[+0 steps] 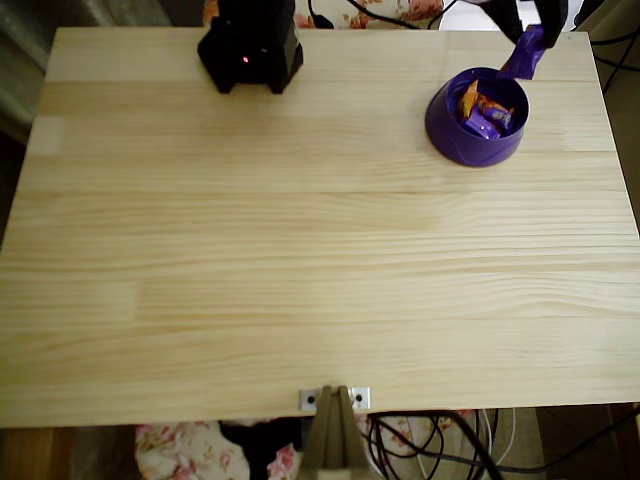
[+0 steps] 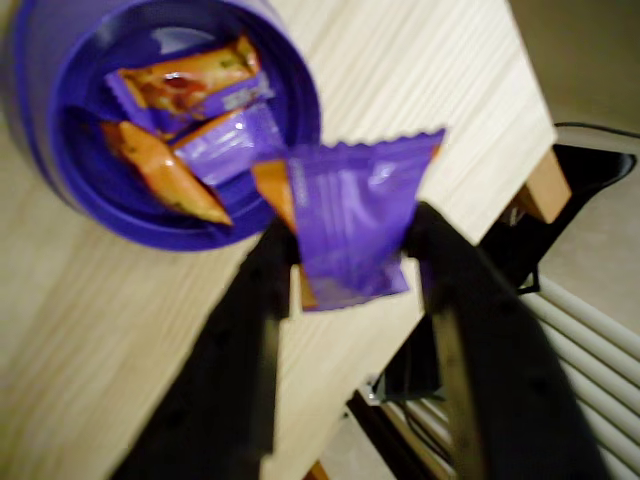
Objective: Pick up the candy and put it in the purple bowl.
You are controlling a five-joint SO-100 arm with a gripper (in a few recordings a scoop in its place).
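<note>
Black two-finger claw [image 2: 350,262] clamped small shiny purple-wrapped candy [image 2: 352,220] by its sides; candy hung just beyond rim of round deep-purple plastic bowl [image 1: 447,128] at far desk [image 1: 300,260] corner, apparently staged for release; wrapped candies [image 2: 185,120] already inside.

Between the two matte black fingers of the gripper [image 2: 350,262] hangs the small rectangular candy [image 2: 352,222] in a shiny purple wrapper with pale highlights on the foil, a sliver of orange showing at its edge beside the left jaw. Beyond the jaw tips, the round deep-purple plastic bowl [image 2: 50,90] holds a heap of wrapped candies [image 2: 185,135] in orange and purple foil, one with a reddish patch. Beneath the jaws the pale wooden table [image 1: 300,270] is light yellow-beige with fine darker grain lines, and the black arm base [image 1: 250,48] carries a small red light.
</note>
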